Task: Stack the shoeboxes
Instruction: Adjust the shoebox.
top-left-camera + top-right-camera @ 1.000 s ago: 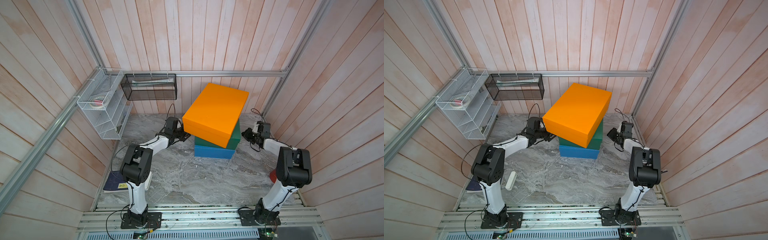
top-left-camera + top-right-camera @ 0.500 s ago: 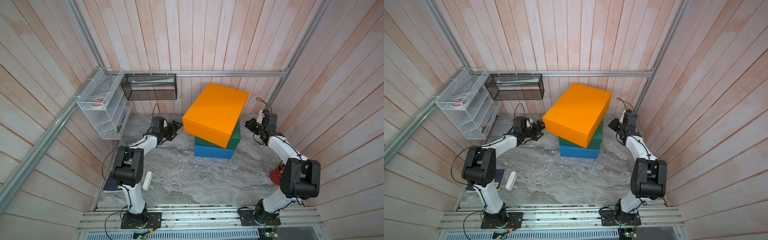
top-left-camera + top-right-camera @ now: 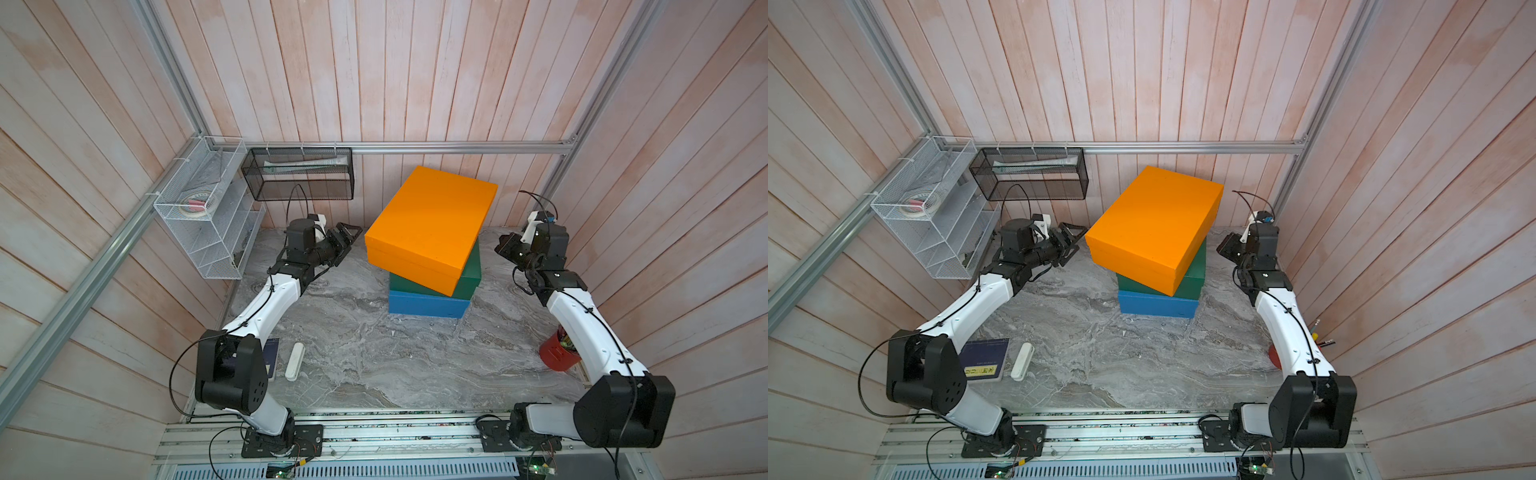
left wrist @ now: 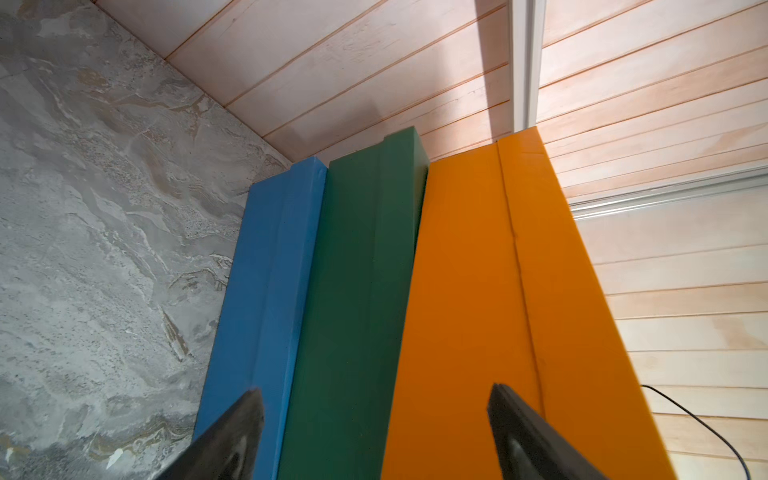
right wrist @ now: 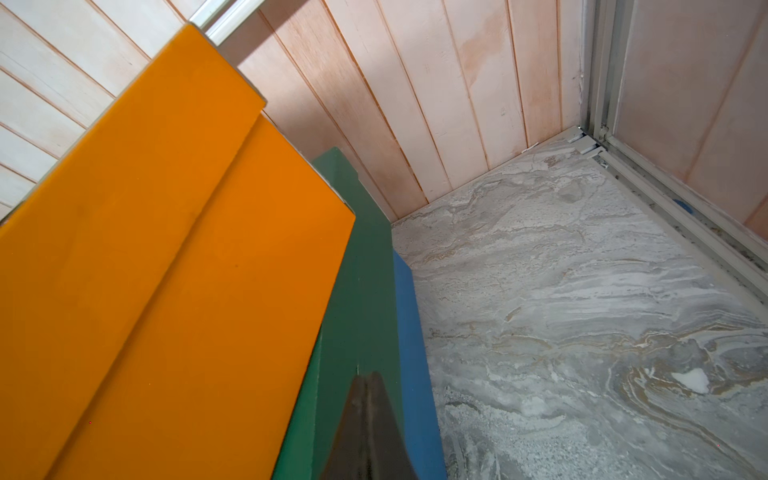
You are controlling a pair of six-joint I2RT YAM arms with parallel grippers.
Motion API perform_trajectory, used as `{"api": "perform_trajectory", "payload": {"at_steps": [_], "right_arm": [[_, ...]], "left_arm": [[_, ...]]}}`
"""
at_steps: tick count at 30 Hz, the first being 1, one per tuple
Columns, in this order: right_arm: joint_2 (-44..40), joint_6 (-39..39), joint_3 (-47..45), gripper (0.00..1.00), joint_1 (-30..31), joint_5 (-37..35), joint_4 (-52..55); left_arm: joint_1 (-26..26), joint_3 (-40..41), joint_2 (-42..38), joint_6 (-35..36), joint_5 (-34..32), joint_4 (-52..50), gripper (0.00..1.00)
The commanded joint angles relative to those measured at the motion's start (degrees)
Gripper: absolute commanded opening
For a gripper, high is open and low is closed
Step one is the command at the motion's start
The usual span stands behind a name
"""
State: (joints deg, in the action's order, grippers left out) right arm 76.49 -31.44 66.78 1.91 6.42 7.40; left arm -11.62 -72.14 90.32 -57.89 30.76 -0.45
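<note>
Left gripper [image 3: 350,241], and its two black fingers [image 4: 232,432] stand apart with nothing between them. It points at a long side of the large orange lidded cardboard shoebox [image 3: 432,220] and sits just beside it. Whether a fingertip touches the box, I cannot tell. In the left wrist view the gripper [image 4: 374,390] looks along the sides of all three boxes.

Over to the right gripper [image 3: 505,247], on the far side of the orange box. Its fingers are pressed together [image 5: 368,415] and hold nothing, near the box but apart from it.

Now the stack. The orange box is on top, turned askew, its near corner hanging out past the box below. Under it lies the dark green lidded cardboard shoebox [image 3: 469,270]. Under that, the blue lidded cardboard shoebox [image 3: 428,303] rests flat on the grey marble-patterned tabletop [image 3: 374,357].

Further out from the orange box:
- On the left arm's side, a black mesh wall basket [image 3: 299,183] hangs on the back wall.
- Beyond that is a white wire wall rack [image 3: 208,224].
- Well in front of the box, by the left arm's base, lie a dark blue book [image 3: 984,357] and a small white oblong piece [image 3: 1022,361].
- On the right arm's side, a red cup [image 3: 555,357] stands half hidden behind that arm.
</note>
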Motion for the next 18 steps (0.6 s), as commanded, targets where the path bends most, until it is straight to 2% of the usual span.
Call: {"api": "perform_trajectory", "payload": {"at_steps": [1,7,18], "right_arm": [[0.86,0.44,1.37,0.0,0.61,0.04,2.1],[3.85,0.06,4.21,0.0,0.8,2.53,0.76],[8.41,1.03,8.78,0.0,0.84,4.3,-0.42]], "left_arm": [[-1.68,0.23,-1.19,1.46,-1.21,-1.26,0.88],[-4.88,-1.11,-0.4,0.86,-1.02,-0.91,0.88],[-6.66,-1.57,-0.48,0.08,-1.98,-1.18,0.88]]}}
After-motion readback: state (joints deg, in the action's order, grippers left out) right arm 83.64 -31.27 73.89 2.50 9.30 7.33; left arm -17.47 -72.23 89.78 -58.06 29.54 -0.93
